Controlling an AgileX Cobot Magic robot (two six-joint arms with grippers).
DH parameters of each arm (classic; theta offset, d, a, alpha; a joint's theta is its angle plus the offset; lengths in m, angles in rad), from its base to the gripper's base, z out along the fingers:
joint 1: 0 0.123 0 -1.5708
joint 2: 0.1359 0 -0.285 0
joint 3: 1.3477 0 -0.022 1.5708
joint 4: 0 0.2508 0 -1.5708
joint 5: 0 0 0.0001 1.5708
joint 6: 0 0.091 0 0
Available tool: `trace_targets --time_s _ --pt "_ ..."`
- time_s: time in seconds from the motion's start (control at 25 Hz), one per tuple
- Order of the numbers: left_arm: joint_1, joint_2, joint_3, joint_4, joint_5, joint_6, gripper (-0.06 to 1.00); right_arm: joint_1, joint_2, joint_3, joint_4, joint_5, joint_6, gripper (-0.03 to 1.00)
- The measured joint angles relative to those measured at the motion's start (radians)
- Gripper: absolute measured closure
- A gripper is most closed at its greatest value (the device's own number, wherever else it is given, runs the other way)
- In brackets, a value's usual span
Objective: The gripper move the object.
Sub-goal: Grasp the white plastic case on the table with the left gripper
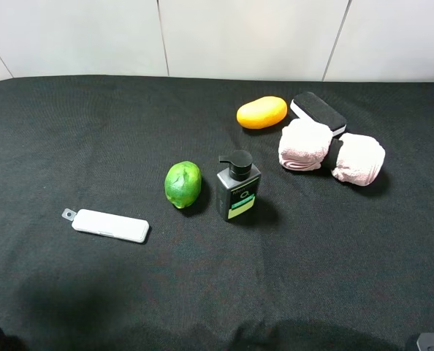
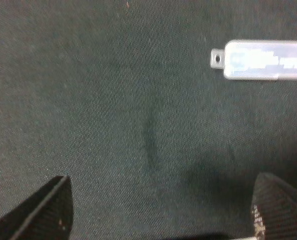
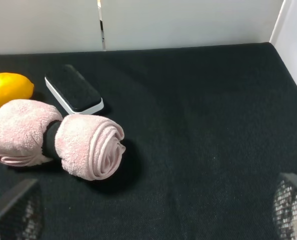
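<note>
Hovering over the near part of the black woven cloth (image 1: 312,278), the left gripper (image 2: 163,207) shows its ribbed black fingers (image 2: 53,210) spread wide with only bare fabric between them. The right gripper (image 3: 156,212) likewise has its mesh-textured fingertips (image 3: 291,205) far apart, grasping nothing. Take the squat dark-grey plastic pump bottle (image 1: 237,189), with its black pump head and pale-green label, as the dial's centre in the high view. The slim flat white plastic bar (image 1: 109,225) with rounded ends then lies flat on the cloth at about 8 o'clock, well apart from everything else, its small grey tab (image 1: 69,214) at its 9 o'clock end. In the left wrist view the bar sits ahead of the fingers, untouched. A glossy, dimpled green round fruit (image 1: 183,184) rests just beside the bottle at 9 o'clock. At 2 o'clock lie two fluffy pale-pink terry rolls (image 1: 331,151) joined by a black band. Just behind them, between 1 and 2 o'clock, is a rectangular block with a matte black top and white base (image 1: 318,112). A smooth orange oval fruit (image 1: 261,112) sits near that block, between 12 and 1 o'clock. Smooth white wall panels (image 1: 246,36) rise beyond the cloth's far edge.
</note>
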Motion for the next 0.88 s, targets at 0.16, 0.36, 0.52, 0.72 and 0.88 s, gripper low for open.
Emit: trace_targets --time_s 0.16,0.36,0.52,0.72,0.88 --pt "0.0 0.08 0.0 -0.005 -0.013 0.076 0.18 0.0 0.0 0.0 0.0 0.0 0.0 0.27" --pt "-0.001 0.159 0.0 -0.029 -0.05 0.222 0.18 0.0 0.0 0.0 0.0 0.0 0.0 0.27" --pt "-0.001 0.208 0.0 -0.046 -0.054 0.323 0.18 0.0 0.0 0.0 0.0 0.0 0.0 0.27" --pt "-0.001 0.231 0.0 -0.047 -0.054 0.47 0.18 0.0 0.0 0.0 0.0 0.0 0.0 0.27" --pt "-0.002 0.234 0.0 -0.047 -0.056 0.604 0.18 0.0 0.0 0.0 0.0 0.0 0.0 0.27"
